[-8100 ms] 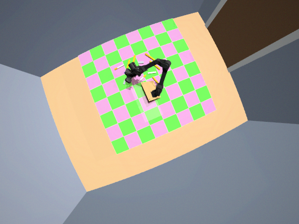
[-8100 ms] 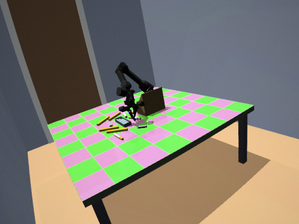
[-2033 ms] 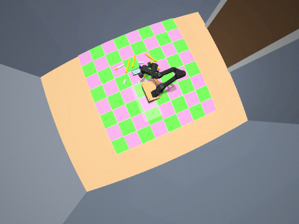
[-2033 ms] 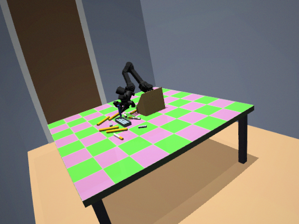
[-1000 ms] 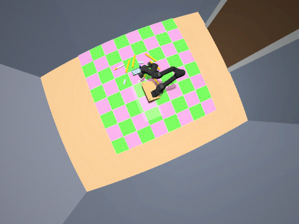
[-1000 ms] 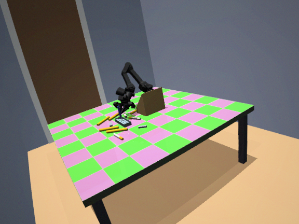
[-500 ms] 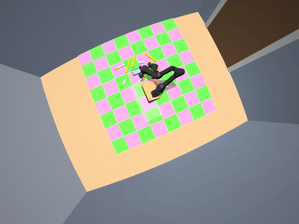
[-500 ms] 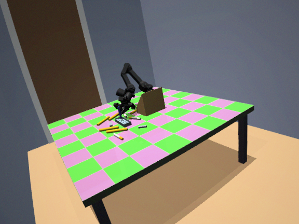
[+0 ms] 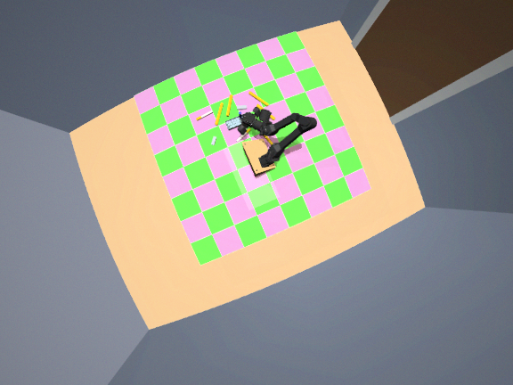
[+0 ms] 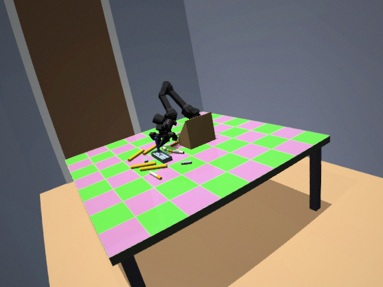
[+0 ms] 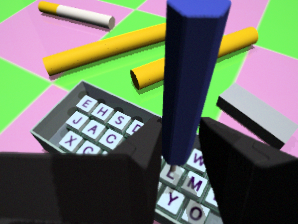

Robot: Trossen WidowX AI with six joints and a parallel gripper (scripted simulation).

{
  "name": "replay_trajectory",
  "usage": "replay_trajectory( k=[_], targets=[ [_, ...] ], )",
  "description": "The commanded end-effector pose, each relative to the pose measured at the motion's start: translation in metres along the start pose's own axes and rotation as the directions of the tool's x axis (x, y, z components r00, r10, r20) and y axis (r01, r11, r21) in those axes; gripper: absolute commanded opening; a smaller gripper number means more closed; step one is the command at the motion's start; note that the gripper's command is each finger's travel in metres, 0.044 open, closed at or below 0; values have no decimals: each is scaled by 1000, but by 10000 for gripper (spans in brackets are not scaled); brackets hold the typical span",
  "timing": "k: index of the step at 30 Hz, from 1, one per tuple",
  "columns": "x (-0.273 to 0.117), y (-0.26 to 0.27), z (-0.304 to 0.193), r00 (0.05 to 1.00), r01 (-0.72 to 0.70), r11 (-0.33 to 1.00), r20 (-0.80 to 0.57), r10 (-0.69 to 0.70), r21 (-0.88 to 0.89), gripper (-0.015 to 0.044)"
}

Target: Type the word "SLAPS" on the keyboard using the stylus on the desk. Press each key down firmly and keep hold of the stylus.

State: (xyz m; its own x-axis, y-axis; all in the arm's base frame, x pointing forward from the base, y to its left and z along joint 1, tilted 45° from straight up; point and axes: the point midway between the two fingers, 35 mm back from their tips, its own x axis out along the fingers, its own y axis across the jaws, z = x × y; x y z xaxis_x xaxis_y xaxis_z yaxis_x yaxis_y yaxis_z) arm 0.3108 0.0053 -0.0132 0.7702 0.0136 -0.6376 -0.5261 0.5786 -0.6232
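Note:
The small keyboard (image 9: 232, 123) (image 10: 166, 160) (image 11: 60, 112) lies on the checkered table. My gripper (image 10: 160, 145) (image 11: 179, 125) is shut on the blue stylus (image 10: 156, 143) (image 11: 191, 75), which stands nearly upright with its tip down over the keyboard. In the wrist view the pale tip is at the upper edge of the L key (image 11: 171, 176); I cannot tell whether it touches or presses the key. The S key (image 11: 119, 120) and the A key (image 11: 93, 129) show left of the fingers. I do not see a P key; the fingers hide part of the keys.
Two yellow sticks (image 11: 105, 49) (image 11: 232, 44) and a white-and-yellow stick (image 11: 82, 16) lie beyond the keyboard. A grey block (image 11: 257, 112) lies to its right in the wrist view. More sticks lie around the arm. A wooden wedge-shaped block (image 9: 253, 156) (image 10: 201, 130) stands under the arm's base.

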Motion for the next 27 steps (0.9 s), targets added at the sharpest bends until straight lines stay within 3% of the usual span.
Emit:
replay_trajectory(
  k=[1, 19, 22, 25, 27],
  targets=[
    [-2, 0, 4, 1000, -1, 1000, -1, 1, -1, 81],
    [-17, 2, 29, 1000, -7, 1000, -1, 7, -3, 85],
    [-17, 2, 29, 1000, -7, 1000, -1, 7, -3, 65],
    [-16, 4, 31, 1000, -7, 1000, -1, 7, -3, 0],
    [-13, 8, 32, 1000, -8, 1000, -2, 8, -2, 0]
  ],
)
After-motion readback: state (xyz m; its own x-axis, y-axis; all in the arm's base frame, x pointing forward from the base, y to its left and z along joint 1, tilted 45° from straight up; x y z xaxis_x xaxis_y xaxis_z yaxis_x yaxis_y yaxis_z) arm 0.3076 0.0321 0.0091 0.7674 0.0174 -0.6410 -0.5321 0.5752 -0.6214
